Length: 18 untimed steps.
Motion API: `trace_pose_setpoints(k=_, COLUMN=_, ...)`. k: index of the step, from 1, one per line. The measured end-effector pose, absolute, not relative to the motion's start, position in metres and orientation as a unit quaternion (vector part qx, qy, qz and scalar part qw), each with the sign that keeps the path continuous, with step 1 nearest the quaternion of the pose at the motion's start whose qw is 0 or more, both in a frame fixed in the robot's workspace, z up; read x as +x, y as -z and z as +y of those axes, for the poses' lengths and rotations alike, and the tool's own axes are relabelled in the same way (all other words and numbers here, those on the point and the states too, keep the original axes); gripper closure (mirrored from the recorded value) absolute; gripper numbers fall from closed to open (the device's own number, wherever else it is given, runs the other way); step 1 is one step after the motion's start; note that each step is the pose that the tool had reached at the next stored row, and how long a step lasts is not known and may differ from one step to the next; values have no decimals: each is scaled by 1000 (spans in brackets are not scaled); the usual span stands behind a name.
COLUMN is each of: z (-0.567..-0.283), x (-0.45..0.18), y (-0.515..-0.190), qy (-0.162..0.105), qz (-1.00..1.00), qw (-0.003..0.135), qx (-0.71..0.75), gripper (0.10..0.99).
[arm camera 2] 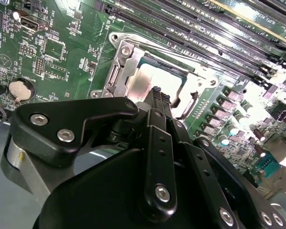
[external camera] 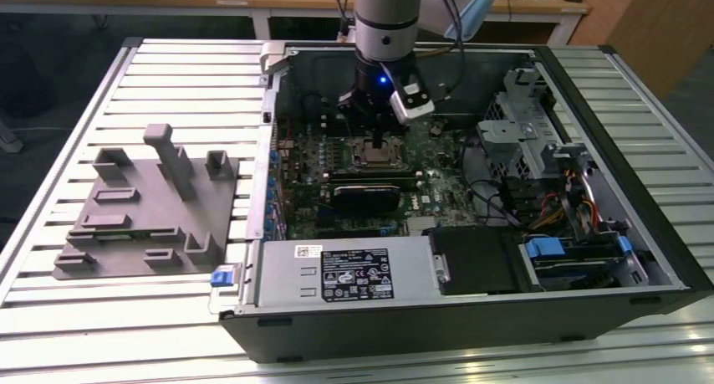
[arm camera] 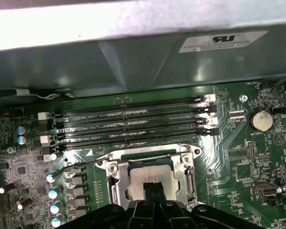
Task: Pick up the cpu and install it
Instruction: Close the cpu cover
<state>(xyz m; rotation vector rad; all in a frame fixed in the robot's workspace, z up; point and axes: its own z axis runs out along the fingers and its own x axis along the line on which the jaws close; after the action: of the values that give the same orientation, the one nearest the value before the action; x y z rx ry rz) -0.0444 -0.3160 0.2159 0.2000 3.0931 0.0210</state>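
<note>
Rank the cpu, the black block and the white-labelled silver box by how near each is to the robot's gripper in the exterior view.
1. The cpu, in its socket right under the gripper.
2. The black block, beside the socket, nearer the camera.
3. The silver box, at the case's edge nearest the camera.

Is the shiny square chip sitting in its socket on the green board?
Yes, the cpu sits inside the metal socket frame on the motherboard.

cpu [arm camera: 139,175] silvery; motherboard [arm camera: 238,162] green, black slot stripes; gripper [arm camera: 155,188] black; case [external camera: 446,330] dark grey.
</note>
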Motion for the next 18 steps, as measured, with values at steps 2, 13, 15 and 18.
trace_pose_setpoints(k=2, z=-316, x=-45, y=-216, qy=-7, qz=998, qw=21, qx=65, gripper=980)
trace_pose_setpoints(k=13, z=-317, x=-48, y=-212, qy=-7, qz=998, qw=21, qx=65, gripper=980)
trace_pose_setpoints(k=15, z=-317, x=-50, y=-211, qy=-7, qz=998, qw=21, qx=64, gripper=980)
trace_pose_setpoints(k=18, z=-317, x=-54, y=-210, qy=-7, qz=998, qw=21, qx=65, gripper=980)
